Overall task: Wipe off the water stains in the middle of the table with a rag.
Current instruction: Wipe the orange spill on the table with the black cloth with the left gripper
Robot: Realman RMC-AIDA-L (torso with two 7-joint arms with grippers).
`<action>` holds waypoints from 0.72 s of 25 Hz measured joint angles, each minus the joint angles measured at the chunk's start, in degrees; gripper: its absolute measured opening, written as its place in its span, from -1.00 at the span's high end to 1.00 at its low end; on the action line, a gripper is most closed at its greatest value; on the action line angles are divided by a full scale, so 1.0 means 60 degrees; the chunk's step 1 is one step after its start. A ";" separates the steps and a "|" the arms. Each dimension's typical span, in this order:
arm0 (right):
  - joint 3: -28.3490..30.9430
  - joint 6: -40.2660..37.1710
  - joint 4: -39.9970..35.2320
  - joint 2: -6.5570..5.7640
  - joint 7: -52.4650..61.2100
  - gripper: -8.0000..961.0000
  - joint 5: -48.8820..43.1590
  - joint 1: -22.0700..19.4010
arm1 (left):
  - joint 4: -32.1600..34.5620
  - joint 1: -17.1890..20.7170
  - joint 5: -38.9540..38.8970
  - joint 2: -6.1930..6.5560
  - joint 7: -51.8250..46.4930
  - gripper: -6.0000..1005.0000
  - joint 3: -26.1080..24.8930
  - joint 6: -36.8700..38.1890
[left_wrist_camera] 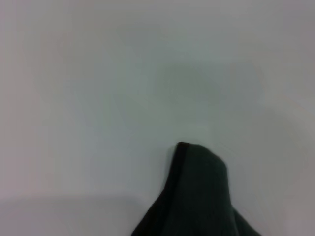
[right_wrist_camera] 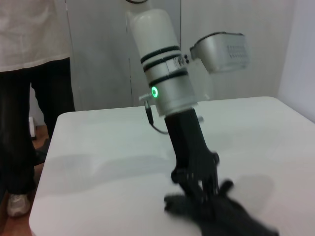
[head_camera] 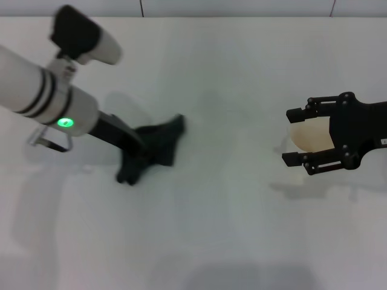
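White table (head_camera: 230, 229) smooth, faintly shadowed, left gripper (head_camera: 140, 158) clamped on the dark rag (head_camera: 158, 145) at nine o'clock, right gripper (head_camera: 293, 136) fingers apart above a round beige object at three o'clock, person (right_wrist_camera: 34, 73) standing beyond table's edge

Soft even light, faint shadows, wrist views blurred

White cylindrical left arm (head_camera: 36, 90) with black bands, green light (head_camera: 65, 122), black left gripper (right_wrist_camera: 199, 189), black skeletal right gripper (head_camera: 294, 136)
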 joint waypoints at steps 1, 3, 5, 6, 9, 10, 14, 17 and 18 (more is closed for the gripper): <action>0.0005 -0.0021 -0.0025 0.0000 0.0010 -0.63 0.0000 -0.0008 | 0.0000 -0.0065 -0.0397 0.0000 -0.0093 0.84 0.0538 0.0001; 0.0025 -0.0037 -0.0044 0.0000 0.0018 -0.63 0.0007 -0.0036 | 0.0016 -0.0166 -0.0812 -0.0007 -0.0269 0.84 0.1197 0.0004; 0.0041 -0.0044 -0.0052 0.0000 0.0021 -0.63 0.0023 -0.0061 | 0.0137 -0.0211 -0.1087 -0.0020 -0.0547 0.84 0.1755 -0.0008; 0.0045 -0.0050 -0.0053 0.0000 0.0022 -0.63 0.0030 -0.0069 | 0.0242 -0.0198 -0.1186 -0.0027 -0.0703 0.83 0.2017 -0.0028; 0.0056 -0.0064 -0.0057 0.0000 0.0025 -0.63 0.0063 -0.0087 | 0.0662 -0.0072 -0.1385 -0.0040 -0.1159 0.83 0.2687 -0.0087; 0.0060 -0.0066 -0.0058 0.0000 0.0025 -0.63 0.0065 -0.0093 | 0.0786 -0.0021 -0.1407 -0.0042 -0.1250 0.83 0.2791 -0.0100; 0.0062 -0.0062 -0.0059 0.0000 0.0008 -0.63 0.0066 -0.0097 | 0.1248 0.0165 -0.1461 -0.0029 -0.1417 0.83 0.2900 -0.0109; 0.0087 -0.0068 -0.0072 -0.0002 0.0010 -0.63 0.0078 -0.0102 | 0.1338 0.0208 -0.1251 0.0028 -0.1709 0.82 0.2858 -0.0019; 0.0089 -0.0070 -0.0080 -0.0005 0.0014 -0.63 0.0081 -0.0105 | 0.1377 0.0244 -0.1131 0.0040 -0.1797 0.82 0.2839 0.0024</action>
